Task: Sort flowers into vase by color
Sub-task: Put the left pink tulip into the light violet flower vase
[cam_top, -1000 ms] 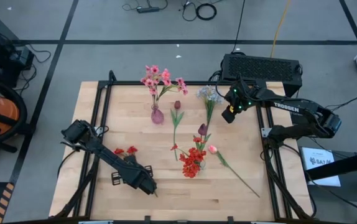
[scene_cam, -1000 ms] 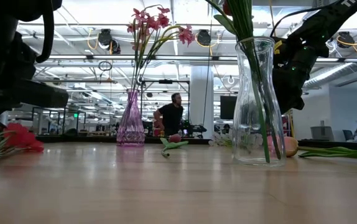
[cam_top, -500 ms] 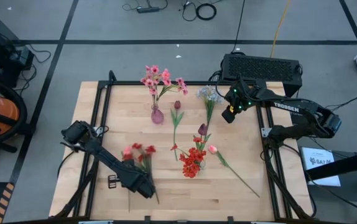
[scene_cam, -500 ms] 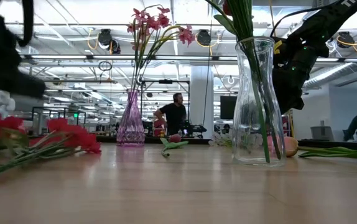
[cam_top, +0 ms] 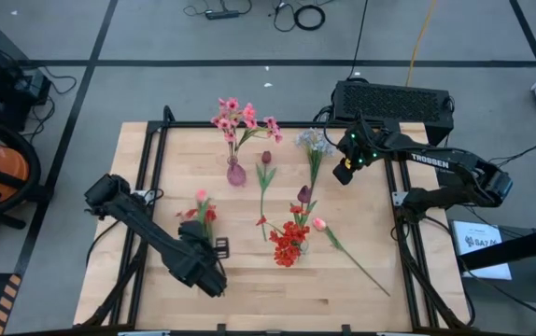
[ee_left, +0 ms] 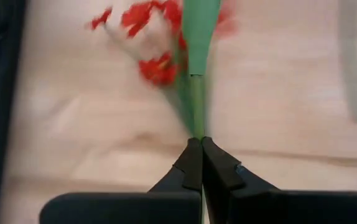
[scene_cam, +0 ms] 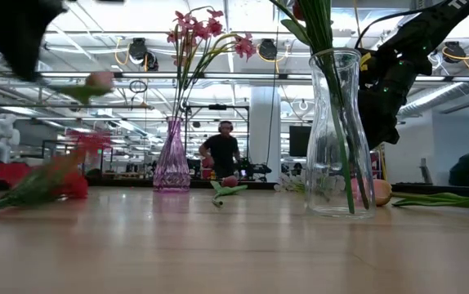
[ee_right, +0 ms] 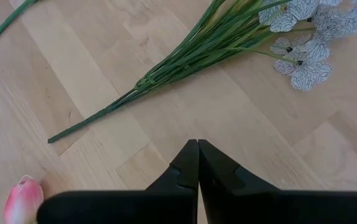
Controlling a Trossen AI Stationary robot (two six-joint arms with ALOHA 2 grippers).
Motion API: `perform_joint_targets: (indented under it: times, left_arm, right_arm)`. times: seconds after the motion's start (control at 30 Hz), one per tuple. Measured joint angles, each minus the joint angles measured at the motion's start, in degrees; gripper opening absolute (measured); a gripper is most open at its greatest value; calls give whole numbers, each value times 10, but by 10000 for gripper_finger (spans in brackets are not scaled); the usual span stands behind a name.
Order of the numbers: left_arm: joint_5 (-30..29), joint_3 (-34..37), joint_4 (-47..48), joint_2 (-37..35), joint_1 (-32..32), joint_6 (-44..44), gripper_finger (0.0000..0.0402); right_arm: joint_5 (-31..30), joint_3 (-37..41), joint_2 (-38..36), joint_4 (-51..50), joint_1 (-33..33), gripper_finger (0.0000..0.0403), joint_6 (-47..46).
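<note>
My left gripper point(cam_top: 216, 245) point(ee_left: 200, 144) is over the table's near-left part, shut on a pink tulip point(cam_top: 204, 211) point(ee_left: 160, 62) whose head points toward the far edge. In the low view a red flower point(scene_cam: 59, 180) is a blur at the left. A clear vase point(cam_top: 290, 246) point(scene_cam: 339, 139) holds red flowers. A pink vase point(cam_top: 236, 174) point(scene_cam: 171, 159) holds pink sprays point(cam_top: 240, 117). My right gripper point(cam_top: 345, 169) point(ee_right: 197, 146) is shut and hovers beside the pale blue-white sprig point(cam_top: 314, 142) point(ee_right: 296, 37), which lies flat. Two maroon tulips point(cam_top: 266, 159) and a pink bud point(cam_top: 319, 224) lie on the table. My left gripper pinches the pink tulip's green stalk point(ee_left: 197, 127) between its two fingers. The stalk runs straight on ahead of the fingertips, in line with them. The pink head stands off the free end, past the fingers; whether any part rests on the table I cannot tell.
The pink bud's long stalk point(cam_top: 361, 271) slants toward the table's near-right corner. A black box point(cam_top: 394, 101) sits past the far edge. People point(scene_cam: 222, 151) show in the room behind. Bare wood point(cam_top: 165, 159) lies along the table's left side.
My left gripper, now shut on the pink tulip, has moved toward the right and the far edge and has turned. The tulip has been lifted: its head lay low, then rose, and now points toward the far edge.
</note>
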State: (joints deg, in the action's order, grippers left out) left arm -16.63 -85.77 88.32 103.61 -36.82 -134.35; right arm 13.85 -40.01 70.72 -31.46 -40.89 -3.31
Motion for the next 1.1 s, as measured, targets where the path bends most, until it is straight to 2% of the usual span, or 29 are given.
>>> perform_joint_targets:
  times: [0.33, 0.53, 0.63, 0.8, 0.87, 0.93, 1.0, 1.1]
  left_arm:
    - [-186, -1, -44, -6, 0, 39, 0]
    - [-325, -1, -48, -6, 3, 49, 0]
    - [-397, -1, -48, -6, 10, 118, 0]
    - [-573, -1, -48, -6, 28, 232, 0]
    - [-626, -1, -48, -6, 39, 296, 0]
    - [-638, -1, -48, -6, 53, 394, 0]
    - [-625, -1, -48, -6, 70, 482, 0]
    - [-617, -1, -32, -6, 95, 520, 0]
  right_arm:
    - [0, 0, 0, 0, 0, 0, 0]
    - [0, 0, 0, 0, 0, 0, 0]
    - [0, 0, 0, 0, 0, 0, -4]
    - [0, 0, 0, 0, 0, 0, -5]
    - [0, 0, 0, 0, 0, 0, -15]
    - [0, 0, 0, 0, 0, 0, -30]
    - [0, 0, 0, -1, 0, 0, -46]
    - [0, 0, 0, -1, 0, 0, -73]
